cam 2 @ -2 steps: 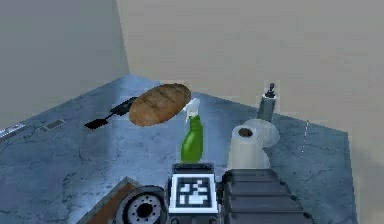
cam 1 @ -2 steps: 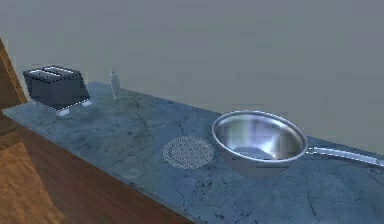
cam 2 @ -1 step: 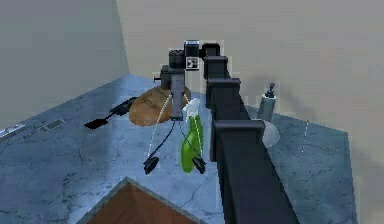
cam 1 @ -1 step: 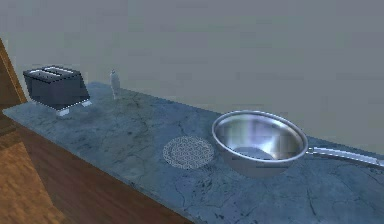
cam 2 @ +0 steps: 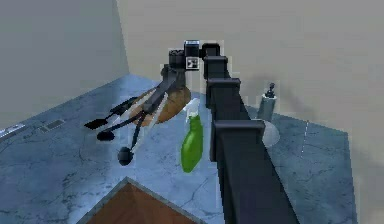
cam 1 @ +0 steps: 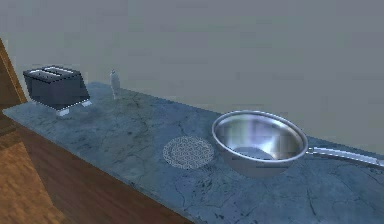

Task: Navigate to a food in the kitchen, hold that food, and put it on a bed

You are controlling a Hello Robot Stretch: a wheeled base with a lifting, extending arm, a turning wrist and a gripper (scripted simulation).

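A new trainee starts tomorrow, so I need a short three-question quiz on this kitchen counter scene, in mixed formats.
1. True or false: the toaster stands at the forward view's right edge.
2. Multiple choice: the spray bottle beside the arm is A red, B green, C white.
3. Short answer: does the gripper hold anything?
Key: 1 false; 2 B; 3 cannot tell, a brown thing lies right at it.

blue-grey marbled counter (cam 1: 120,130) along pale wall. black toaster (cam 1: 57,85) at forward view's far left, small clear shaker (cam 1: 114,84) near it. steel pan (cam 1: 260,137) on forward view's right, handle pointing right; round mesh disc (cam 1: 188,152) just left of it. arm side view: green spray bottle (cam 2: 192,140) upright, black gripper fingers left of it, grey pump bottle (cam 2: 267,102) farther right. wood floor (cam 1: 30,190) below counter edge.
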